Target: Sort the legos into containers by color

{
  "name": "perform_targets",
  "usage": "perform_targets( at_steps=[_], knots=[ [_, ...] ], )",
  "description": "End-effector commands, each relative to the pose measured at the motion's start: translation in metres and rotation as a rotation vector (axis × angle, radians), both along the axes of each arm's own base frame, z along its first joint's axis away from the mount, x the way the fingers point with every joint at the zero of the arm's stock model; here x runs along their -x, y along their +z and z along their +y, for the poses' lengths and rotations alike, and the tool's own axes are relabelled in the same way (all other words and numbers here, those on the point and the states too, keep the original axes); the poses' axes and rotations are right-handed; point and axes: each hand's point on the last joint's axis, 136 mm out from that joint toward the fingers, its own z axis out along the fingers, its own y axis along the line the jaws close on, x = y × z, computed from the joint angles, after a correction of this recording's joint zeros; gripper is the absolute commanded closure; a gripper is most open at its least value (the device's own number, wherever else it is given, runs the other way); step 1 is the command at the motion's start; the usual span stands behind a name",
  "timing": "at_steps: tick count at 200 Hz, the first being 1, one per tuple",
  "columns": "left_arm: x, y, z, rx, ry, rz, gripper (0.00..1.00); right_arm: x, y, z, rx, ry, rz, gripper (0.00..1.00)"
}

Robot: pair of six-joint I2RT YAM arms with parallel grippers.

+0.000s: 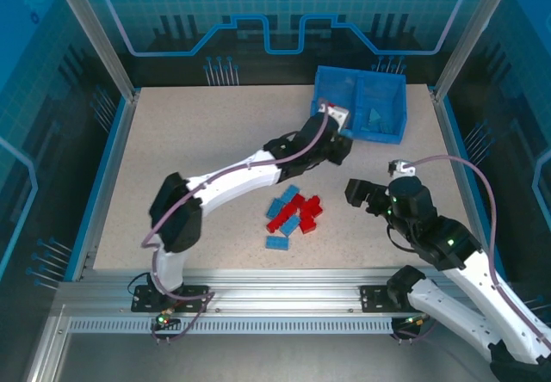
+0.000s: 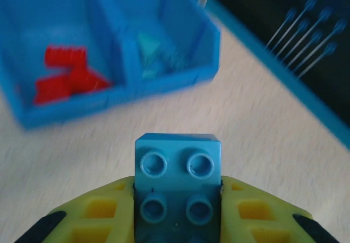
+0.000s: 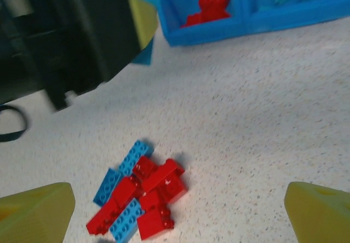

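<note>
Sorting is looking partly done: a mixed pile of bricks [image 1: 294, 212] is waiting mid-table. The left gripper [image 2: 178, 213] is pinching a light blue brick [image 2: 178, 155] just short of the bin [image 2: 117, 98], whose left compartment [image 2: 33, 29] is holding red bricks [image 2: 63, 76] and whose right compartment [image 2: 178, 29] is holding light blue ones [image 2: 149, 54]. The right gripper [image 1: 360, 194] is hovering wide open, empty, right of the pile.

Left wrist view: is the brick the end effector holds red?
No, the brick pinched in the left end effector is light blue, not red.
</note>
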Motion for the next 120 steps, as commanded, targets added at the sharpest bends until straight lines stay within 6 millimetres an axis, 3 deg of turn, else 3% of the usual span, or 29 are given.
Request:
perform_targets(
  at_steps=[1, 41, 63, 120],
  knots=[
    [-0.038, -0.022, -0.036, -0.017, -0.053, -0.086, 0.77, 0.004, -0.005, -0.025, 0.007, -0.134, -0.008, 0.0],
    [-0.095, -0.02, -0.076, 0.064, -0.103, -0.188, 0.77, 0.014, -0.01, -0.039, 0.002, -0.167, -0.038, 0.0],
    [-0.102, -0.032, -0.092, 0.065, -0.16, -0.238, 0.75, 0.018, -0.01, -0.045, 0.023, -0.17, -0.047, 0.0],
    [-0.125, -0.044, -0.104, 0.062, -0.159, -0.396, 0.72, 0.02, -0.012, -0.043, 0.032, -0.144, -0.041, 0.0]
  ],
)
